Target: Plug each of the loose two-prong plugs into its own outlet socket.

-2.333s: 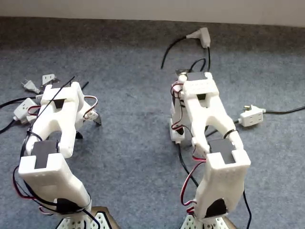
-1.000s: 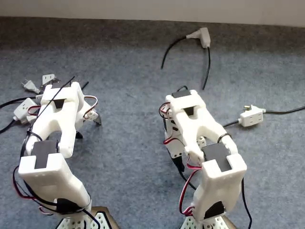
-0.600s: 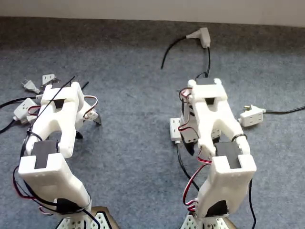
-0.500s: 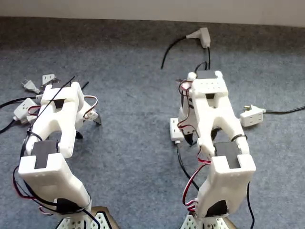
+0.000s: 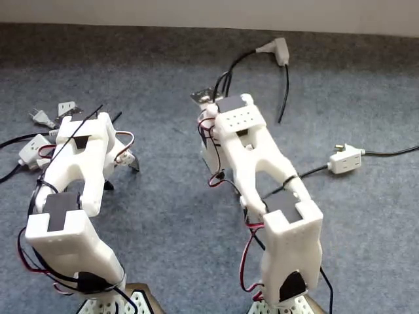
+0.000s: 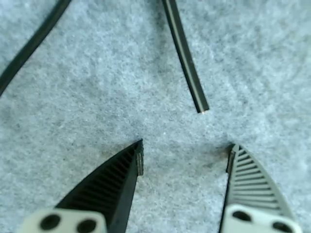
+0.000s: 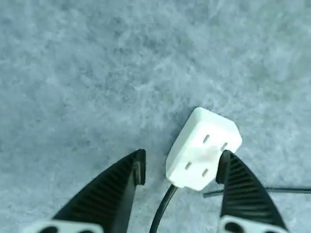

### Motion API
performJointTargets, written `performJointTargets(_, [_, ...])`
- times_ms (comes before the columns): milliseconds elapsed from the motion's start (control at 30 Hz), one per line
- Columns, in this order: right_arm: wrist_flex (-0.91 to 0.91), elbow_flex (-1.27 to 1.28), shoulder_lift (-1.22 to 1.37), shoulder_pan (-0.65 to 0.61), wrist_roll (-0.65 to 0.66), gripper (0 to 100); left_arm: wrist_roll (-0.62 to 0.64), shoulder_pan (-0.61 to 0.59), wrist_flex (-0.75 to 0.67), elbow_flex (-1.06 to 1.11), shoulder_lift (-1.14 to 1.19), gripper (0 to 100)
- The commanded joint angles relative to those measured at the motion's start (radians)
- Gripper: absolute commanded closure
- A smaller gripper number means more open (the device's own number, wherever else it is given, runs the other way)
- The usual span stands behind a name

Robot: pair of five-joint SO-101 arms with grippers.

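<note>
- Two grippers stand spread wide, each holding nothing. The right gripper [image 7: 181, 156] straddles a white socket block [image 7: 204, 148] lying on the grey carpet [image 7: 73, 73], with one finger close against the block's side (actual contact cannot be settled).
- The left gripper [image 6: 186, 148] hangs over bare carpet, with a black cord end [image 6: 200, 108] just beyond its tips.
- In the high view, a second socket block [image 5: 345, 159] lies at three o'clock of the right arm [image 5: 262, 170], well apart. Loose plugs [image 5: 42, 118] cluster at ten o'clock of the left arm [image 5: 78, 163].
- Farthest off, an angled white plug [image 5: 275, 48] rests at twelve o'clock of the right arm.
- Risk: an off-centre squeeze would likely twist or skid the socket block, and its trailing cord could snag under the arm, turning the slots away.
- No writing is legible; the block shows only its slots.
</note>
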Motion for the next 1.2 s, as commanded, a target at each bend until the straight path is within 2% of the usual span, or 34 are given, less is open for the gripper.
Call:
performJointTargets(0, [-0.051,-0.042,0.094,0.021,-0.012,75.3,0.005,0.018,-0.025,-0.008,-0.047,71])
performJointTargets(133, [-0.045,-0.117,0.145,0.061,-0.012,75.9,0.005,0.018,-0.025,-0.008,-0.047,71])
performJointTargets(333, [-0.036,-0.139,0.147,0.102,0.028,88.7,0.005,0.018,-0.025,-0.008,-0.047,71])
performJointTargets(400, [-0.002,-0.139,0.147,0.099,0.06,88.9,0.005,0.018,-0.037,-0.005,-0.047,71])
performJointTargets(733, [0.093,-0.143,0.14,0.096,0.06,88.9,0.005,0.018,-0.044,-0.002,-0.047,71])
performJointTargets(867, [0.188,-0.231,0.142,0.082,0.058,88.9,0.005,0.018,-0.044,-0.004,-0.047,71])
performJointTargets(1000, [0.254,-0.357,0.142,0.081,-0.018,88.9,0.005,0.018,-0.044,-0.004,-0.047,71])
performJointTargets(1167, [0.249,-0.318,0.145,0.081,-0.025,88.9,0.005,0.018,-0.044,-0.002,-0.047,71])
